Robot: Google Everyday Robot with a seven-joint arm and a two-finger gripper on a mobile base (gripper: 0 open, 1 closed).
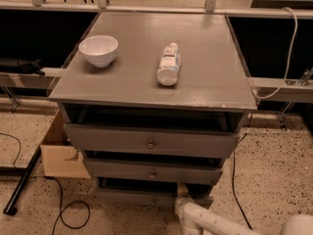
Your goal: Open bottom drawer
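The gripper [182, 189] is low in the view, at the upper edge of the bottom drawer [129, 196], a little to the right of the middle of its front. It points into the dark gap between this drawer and the one above. I cannot tell if the gripper is open or closed, and I cannot tell if it touches the drawer. The white arm [205, 218] goes from it down and to the right, to the corner of the view.

The bottom drawer is the lowest of three grey fronts in the cabinet, near the speckled floor [274, 170]. Its long axis runs left to right and its front faces the camera. It is the slimmest front. Its knob I cannot see clearly.

Above it is the middle drawer [122, 169] with a small round knob [153, 175] in the centre, and above that the top drawer [107, 137], the widest one, with its own knob [150, 144]. A dark gap shows above each front.

On the grey cabinet top [215, 77] a white bowl [98, 50] stands upright near the left edge. A clear bottle [168, 64] lies on its side near the centre, well apart from the bowl, its long axis going away from the camera.

On the floor to the left of the cabinet stands a cardboard box [58, 158], beside it a black pole [22, 182] and a thin black cable [68, 214].
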